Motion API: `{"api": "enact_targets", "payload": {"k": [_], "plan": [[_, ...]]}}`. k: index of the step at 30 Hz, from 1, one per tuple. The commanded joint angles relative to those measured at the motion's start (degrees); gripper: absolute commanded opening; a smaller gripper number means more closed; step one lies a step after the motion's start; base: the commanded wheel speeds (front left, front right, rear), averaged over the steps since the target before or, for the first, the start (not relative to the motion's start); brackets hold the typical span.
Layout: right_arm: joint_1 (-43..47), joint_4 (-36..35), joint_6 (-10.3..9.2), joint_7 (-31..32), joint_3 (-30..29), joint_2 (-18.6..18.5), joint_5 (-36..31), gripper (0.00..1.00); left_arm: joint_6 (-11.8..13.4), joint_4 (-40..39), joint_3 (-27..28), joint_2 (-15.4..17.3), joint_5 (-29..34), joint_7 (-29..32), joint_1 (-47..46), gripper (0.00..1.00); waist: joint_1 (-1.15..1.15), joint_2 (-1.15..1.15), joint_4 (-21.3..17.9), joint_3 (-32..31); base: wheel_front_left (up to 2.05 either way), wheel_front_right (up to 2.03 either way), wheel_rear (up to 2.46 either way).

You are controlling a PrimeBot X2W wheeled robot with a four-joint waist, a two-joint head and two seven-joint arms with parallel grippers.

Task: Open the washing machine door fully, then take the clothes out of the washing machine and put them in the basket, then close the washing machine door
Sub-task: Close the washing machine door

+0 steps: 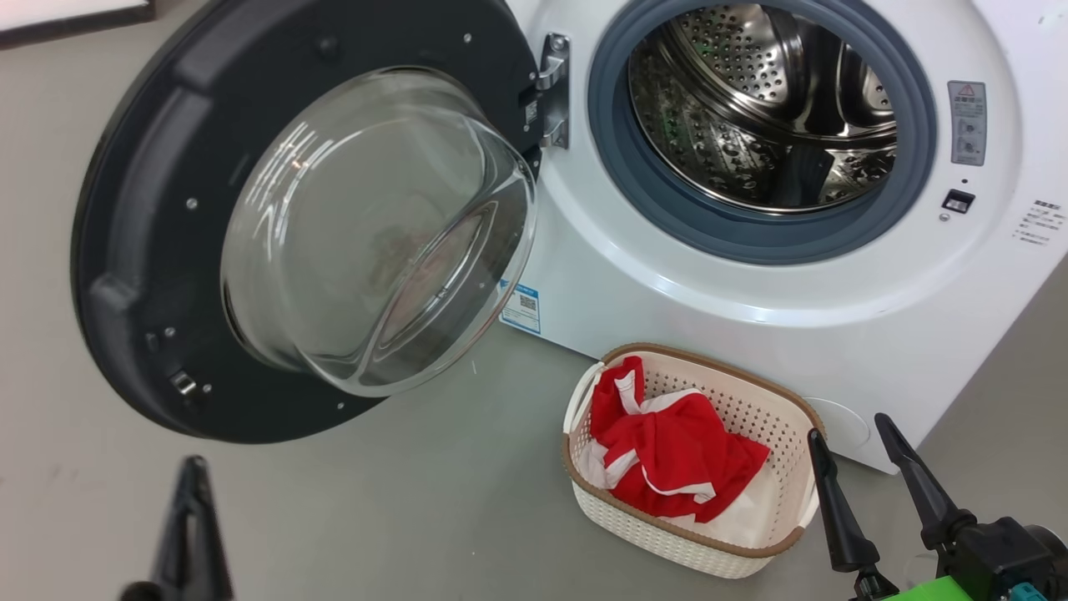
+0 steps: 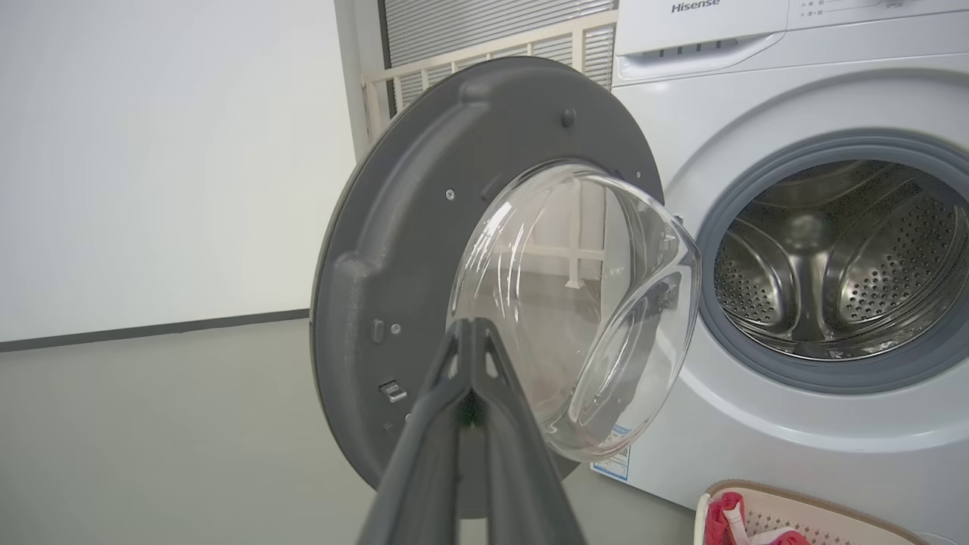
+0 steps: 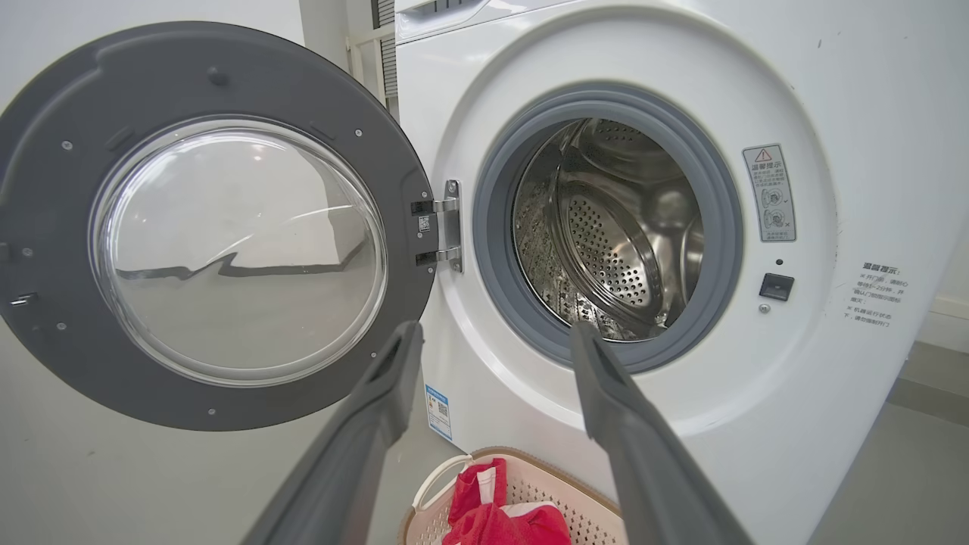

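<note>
**Drum emptied, door waiting to be shut**

The left gripper (image 2: 471, 333) has its two fingers pressed flat together with nothing between them. In its wrist view they point at the open washing machine door (image 1: 150, 250), low on its inner face near the glass bowl window (image 1: 375, 234). Whether the tips touch the door cannot be told. Fingers brought together like this make one stiff, blunt point, which probably suits pushing a wide panel better than a spread pair would.

The right gripper (image 1: 847, 427) has its fingers spread wide and holds nothing. It hovers just beside the right end of the basket (image 1: 651, 534), clear of the rim.

The basket stands on the floor (image 1: 417, 501) directly below the machine's mouth, likely so that a garment needs only a short drop. The clothes (image 1: 676, 451) lie heaped inside it, red with white trim.

Above, the washing machine (image 1: 667, 300) shows a bare steel drum (image 1: 751, 108) inside the grey rubber ring (image 1: 617, 167), with no fabric visible in it. The door is swung far out on its hinge (image 1: 552, 92), leaving the opening free. From this, closing the door looks like the only step left.
</note>
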Motion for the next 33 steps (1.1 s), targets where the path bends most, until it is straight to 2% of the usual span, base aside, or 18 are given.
{"api": "enact_targets", "payload": {"k": [1,6,11,16,19,24,25,29,30,33], "plan": [[-1.6,-1.2,0.35,-0.4,1.1,-0.8,0.5,1.00,0.7,-2.3,2.9,0.9,0.4,-0.8,-3.0,0.00,0.00,0.00,-0.5,0.1,0.00,0.00,0.00],[-1.5,-1.4,0.35,-0.4,0.8,-0.8,0.4,1.00,1.4,-4.4,7.0,1.8,-1.8,-1.4,-6.5,0.00,0.00,0.00,-1.2,0.3,0.00,0.00,0.00],[-1.3,-1.1,0.35,-0.4,0.8,-0.8,0.4,1.00,-0.1,-3.5,11.6,2.4,-7.3,-1.5,-12.6,0.00,0.00,0.00,-1.6,0.6,0.00,0.00,0.00],[-1.6,-1.0,0.35,-0.4,1.0,-0.8,0.0,1.00,-2.0,1.0,14.7,6.3,-9.2,-1.6,-19.6,0.00,0.00,0.00,-2.2,1.0,0.00,0.00,0.00],[-1.6,-1.0,0.35,-0.4,1.1,-0.8,-0.3,1.00,-3.5,6.1,16.3,9.3,-10.5,-1.6,-24.6,0.00,0.00,0.00,-2.7,1.2,0.00,0.00,0.00],[-1.4,-0.8,0.35,-0.4,1.4,-0.8,-0.6,1.00,-5.9,16.6,20.4,11.3,-18.3,0.5,-33.8,0.00,0.00,0.00,-3.6,1.3,0.00,0.00,0.00],[-1.4,-0.8,0.35,-0.4,1.4,-0.8,-0.6,1.00,-5.9,16.6,20.4,11.3,-18.3,0.5,-33.8,0.00,0.00,0.00,-3.6,1.3,0.00,0.00,0.00],[-1.4,-0.7,0.35,-0.4,1.4,-0.8,-0.8,1.00,-7.4,26.6,22.8,13.2,-24.1,5.1,-40.6,0.00,0.00,0.00,-4.3,1.3,0.00,0.00,0.00],[-1.4,-0.6,0.35,-0.4,1.6,-0.8,-0.9,1.00,-7.8,31.8,24.7,13.9,-27.7,8.1,-43.8,0.00,0.00,0.00,-4.8,1.2,0.00,0.00,0.00],[-1.5,-0.4,0.35,-0.4,1.7,-0.8,-1.1,1.00,-8.3,39.1,28.7,14.8,-34.6,13.1,-48.9,0.00,0.00,0.00,-5.6,1.2,0.00,0.00,0.00]]}}
